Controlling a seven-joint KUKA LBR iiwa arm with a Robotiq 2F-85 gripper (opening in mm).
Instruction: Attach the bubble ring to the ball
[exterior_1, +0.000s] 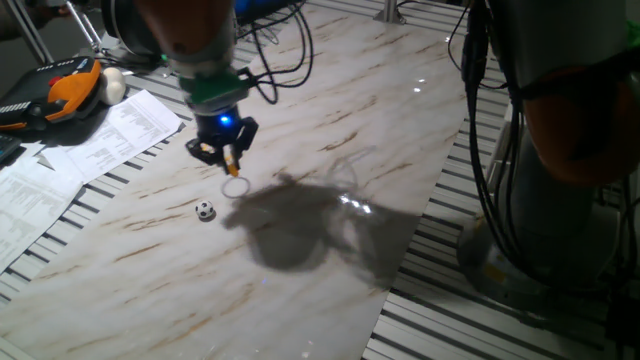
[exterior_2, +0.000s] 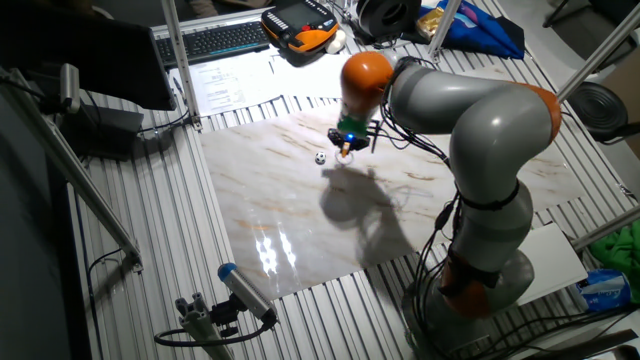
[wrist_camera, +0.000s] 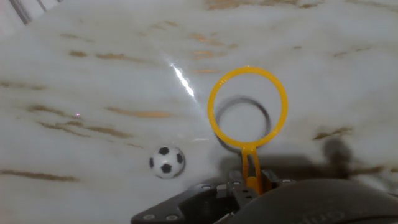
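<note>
My gripper (exterior_1: 229, 156) is shut on the short handle of the yellow-orange bubble ring (wrist_camera: 248, 109), which hangs well above the marble tabletop (exterior_1: 330, 120) with its hoop facing the table. The ring also shows in one fixed view (exterior_1: 235, 186) and, very small, in the other fixed view (exterior_2: 344, 153). The tiny black-and-white soccer ball (wrist_camera: 166, 162) lies on the table to the left of the ring and apart from it; it also shows in one fixed view (exterior_1: 204, 210) and in the other fixed view (exterior_2: 320, 158).
Printed papers (exterior_1: 90, 150) lie at the table's left edge, with an orange-black handheld device (exterior_1: 60, 95) and a larger cream ball (exterior_1: 112, 86) behind them. Cables (exterior_1: 270, 50) trail at the back. A keyboard (exterior_2: 215, 40) sits beyond the table.
</note>
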